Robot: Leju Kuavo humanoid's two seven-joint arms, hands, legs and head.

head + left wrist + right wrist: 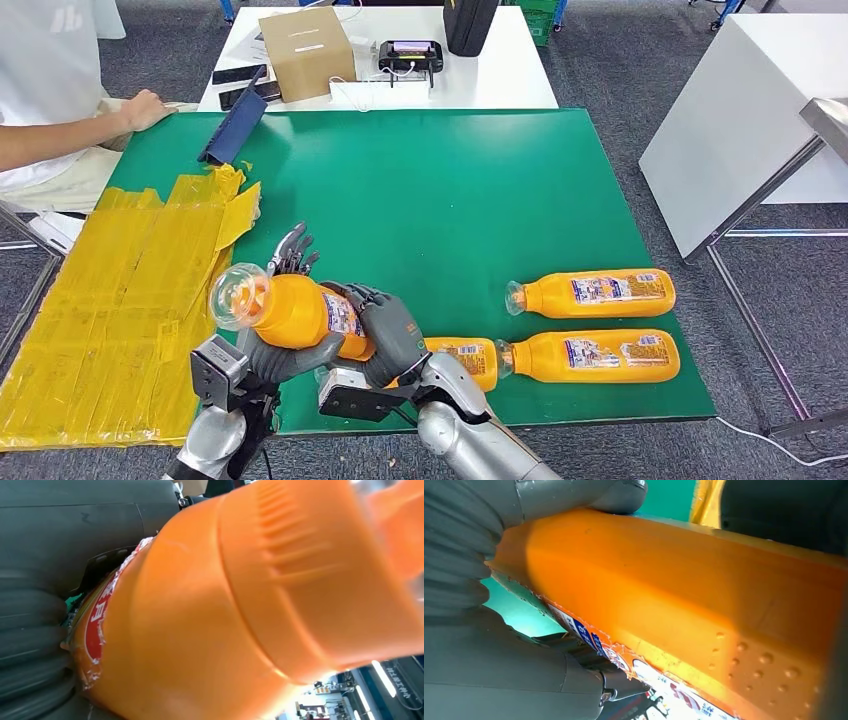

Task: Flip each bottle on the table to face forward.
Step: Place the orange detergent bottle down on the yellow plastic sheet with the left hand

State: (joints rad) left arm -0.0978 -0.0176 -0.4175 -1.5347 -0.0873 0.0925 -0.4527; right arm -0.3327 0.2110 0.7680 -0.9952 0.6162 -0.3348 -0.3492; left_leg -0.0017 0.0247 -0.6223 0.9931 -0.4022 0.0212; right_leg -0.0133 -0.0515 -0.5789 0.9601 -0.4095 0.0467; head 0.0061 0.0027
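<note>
Both hands hold one orange bottle (pixel 290 310) above the near edge of the bench (pixel 440 190). The left hand (pixel 285 352) cups it from beneath; the right hand (pixel 392 335) holds it at its base end. Its long axis runs across both palms, clear end beyond the left fingers.

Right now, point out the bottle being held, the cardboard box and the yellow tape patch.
held bottle (pixel 290 310), head view, orange body.
cardboard box (pixel 306 50), head view, top face.
yellow tape patch (pixel 120 300), head view, middle of the sheet.
</note>
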